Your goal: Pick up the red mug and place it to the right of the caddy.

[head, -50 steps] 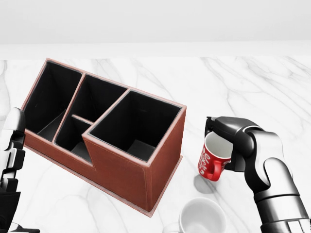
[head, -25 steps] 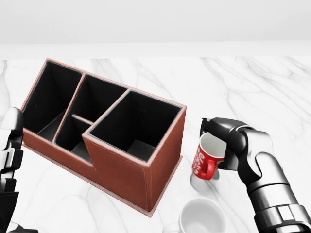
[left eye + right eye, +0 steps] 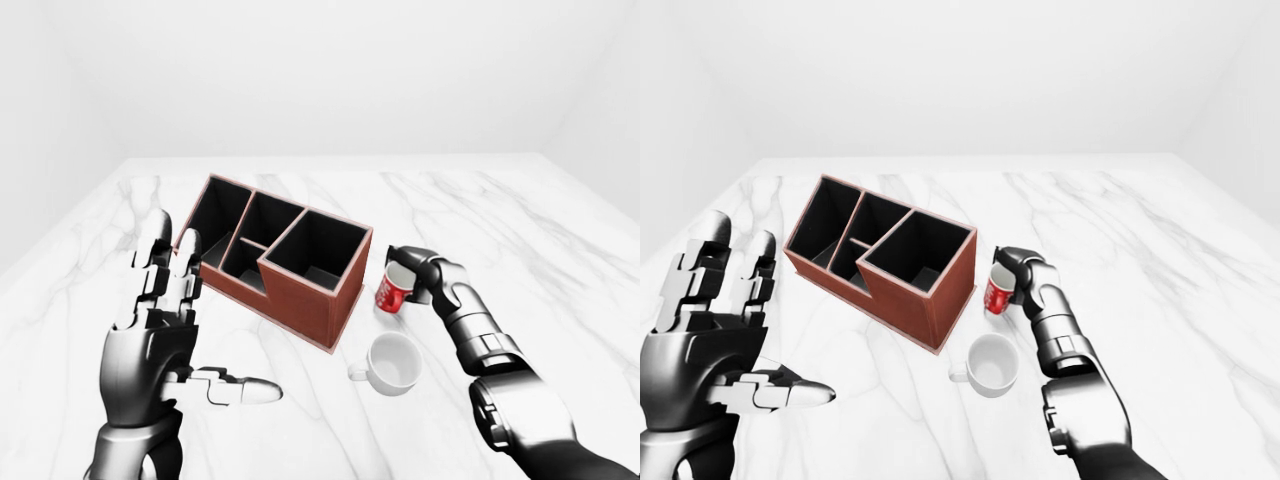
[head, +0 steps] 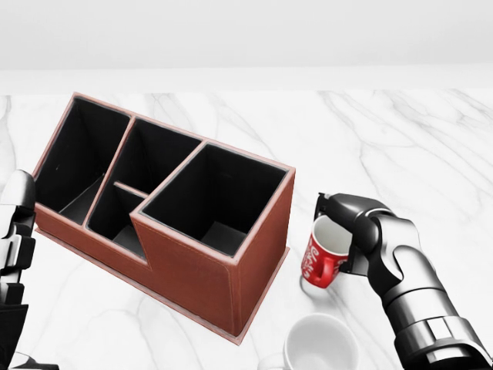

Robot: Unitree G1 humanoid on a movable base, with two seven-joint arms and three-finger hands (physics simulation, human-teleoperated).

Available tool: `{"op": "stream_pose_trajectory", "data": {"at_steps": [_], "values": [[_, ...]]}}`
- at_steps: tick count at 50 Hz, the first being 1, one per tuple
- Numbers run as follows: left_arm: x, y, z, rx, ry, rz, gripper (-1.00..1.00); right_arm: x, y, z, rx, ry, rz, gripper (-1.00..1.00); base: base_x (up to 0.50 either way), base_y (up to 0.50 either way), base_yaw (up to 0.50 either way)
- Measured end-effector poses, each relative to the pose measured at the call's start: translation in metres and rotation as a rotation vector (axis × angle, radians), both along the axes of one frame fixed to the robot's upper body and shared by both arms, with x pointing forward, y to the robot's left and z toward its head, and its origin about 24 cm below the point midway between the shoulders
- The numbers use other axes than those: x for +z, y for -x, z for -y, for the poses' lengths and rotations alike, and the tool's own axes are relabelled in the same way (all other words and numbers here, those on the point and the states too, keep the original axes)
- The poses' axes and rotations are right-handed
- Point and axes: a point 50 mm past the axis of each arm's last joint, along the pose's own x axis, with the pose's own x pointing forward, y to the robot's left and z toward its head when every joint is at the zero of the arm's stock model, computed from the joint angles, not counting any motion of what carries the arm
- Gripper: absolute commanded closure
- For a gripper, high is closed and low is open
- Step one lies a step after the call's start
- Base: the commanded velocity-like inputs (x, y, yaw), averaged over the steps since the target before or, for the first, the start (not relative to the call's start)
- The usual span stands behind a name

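red mug [image 4: 321, 261]: white lettering, tilted | right fingers [image 4: 348, 218]: gripping rim | left fingers [image 3: 160, 275]: spread

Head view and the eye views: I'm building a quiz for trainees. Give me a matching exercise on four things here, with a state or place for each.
Things:
1. red mug
2. white mug
3. caddy
4. left hand

States:
A. empty compartments
B. raised, fingers spread
C. standing free at the view's bottom
D. held by the right hand

Pairs: 1-D, 2-C, 3-A, 4-B
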Motion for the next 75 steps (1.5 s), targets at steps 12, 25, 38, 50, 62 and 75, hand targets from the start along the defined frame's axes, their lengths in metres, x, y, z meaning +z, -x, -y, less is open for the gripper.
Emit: {"op": "stream_pose_trajectory", "data": {"at_steps": [12, 25, 38, 50, 62, 75], "values": [[0.001, 0.001, 0.000, -0.002, 0.000, 0.003, -1.00, -0.009, 0.000, -0.004, -0.014, -0.002, 0.019, 1.00, 0.00, 0.00, 0.00], [0.002, 0.002, 0.000, -0.003, 0.000, 0.009, -1.00, -0.016, -0.001, -0.005, -0.036, 0.001, 0.050, 1.00, 0.00, 0.00, 0.00], [0.004, 0.003, 0.000, -0.003, 0.001, 0.018, -1.00, -0.020, -0.001, -0.005, -0.044, 0.026, 0.067, 1.00, 0.00, 0.00, 0.00], [0.005, 0.004, -0.001, -0.001, 0.001, 0.024, -1.00, -0.026, 0.000, -0.007, -0.053, 0.035, 0.076, 1.00, 0.00, 0.00, 0.00], [0.005, 0.004, -0.001, -0.002, 0.002, 0.026, -1.00, -0.034, 0.002, -0.009, -0.066, 0.033, 0.073, 1.00, 0.00, 0.00, 0.00], [0.006, 0.006, -0.001, -0.001, 0.002, 0.032, -1.00, -0.042, 0.006, -0.010, -0.078, 0.031, 0.061, 1.00, 0.00, 0.00, 0.00]]}}
